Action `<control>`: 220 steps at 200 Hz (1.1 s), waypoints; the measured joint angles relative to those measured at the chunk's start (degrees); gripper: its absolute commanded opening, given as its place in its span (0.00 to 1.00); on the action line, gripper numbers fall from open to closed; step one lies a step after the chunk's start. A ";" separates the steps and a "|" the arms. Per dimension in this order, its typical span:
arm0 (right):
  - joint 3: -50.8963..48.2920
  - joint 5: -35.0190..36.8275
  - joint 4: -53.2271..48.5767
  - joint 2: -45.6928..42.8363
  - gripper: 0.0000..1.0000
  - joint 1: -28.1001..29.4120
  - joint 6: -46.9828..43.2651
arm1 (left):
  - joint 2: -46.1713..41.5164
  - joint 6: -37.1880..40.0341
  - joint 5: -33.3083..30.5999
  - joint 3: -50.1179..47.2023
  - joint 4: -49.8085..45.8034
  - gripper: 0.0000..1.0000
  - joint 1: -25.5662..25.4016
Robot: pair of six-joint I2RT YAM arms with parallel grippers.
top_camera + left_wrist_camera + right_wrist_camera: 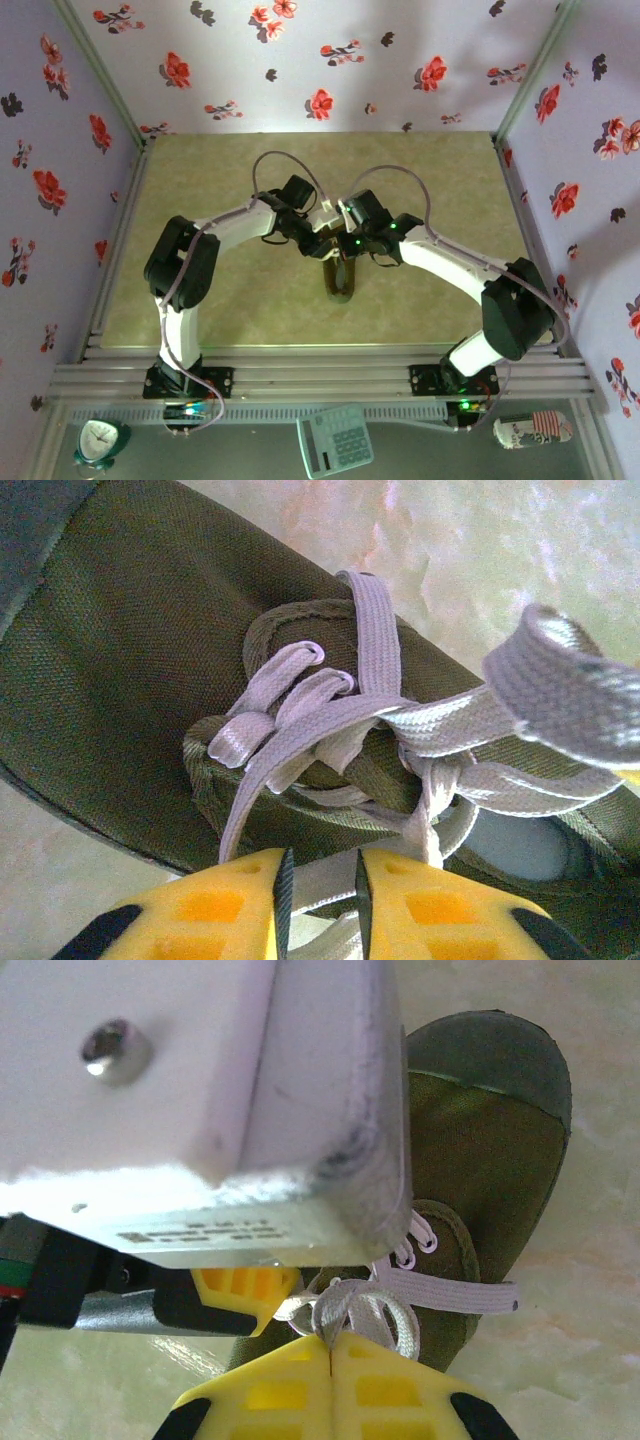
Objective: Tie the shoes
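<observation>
On the near ledge, a small alarm clock (pixel 100 440), a calculator (pixel 335 441) and a printed can (pixel 533 430) are lying beside the arm bases. Past them, both arms are bending inward and meeting over the sneaker (pixel 341 280), which is sitting near the middle of the pale, stone-patterned table (pixel 250 310). The left gripper (pixel 320 880) is hovering over the shoe's tongue, its yellow fingers partly open with a strand of the white laces (pixel 330 720) lying loose in the gap. The right gripper (pixel 330 1355) is pressing its fingers fully together on a loop of lace at the knot, with one loose end trailing off across the shoe's upper. Flower-printed walls (pixel 320 60) are closing in the far side.
</observation>
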 measured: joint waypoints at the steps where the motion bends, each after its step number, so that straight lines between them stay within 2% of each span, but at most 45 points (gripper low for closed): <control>1: 0.00 0.00 0.00 0.00 0.00 0.00 0.00 | 0.00 0.02 0.00 0.00 0.00 0.29 0.00; 184: 0.13 -0.09 -0.04 0.15 0.00 0.00 -0.02 | 2.60 1.49 -1.60 1.01 -0.28 0.31 -0.52; 202: 0.33 -0.28 -0.09 0.15 0.00 0.00 -0.02 | 2.67 1.53 -2.62 1.22 -0.20 0.25 -0.94; 220: 0.46 -0.46 -0.07 0.15 0.00 0.00 -0.02 | 2.78 1.92 -3.67 1.33 0.13 0.11 -1.20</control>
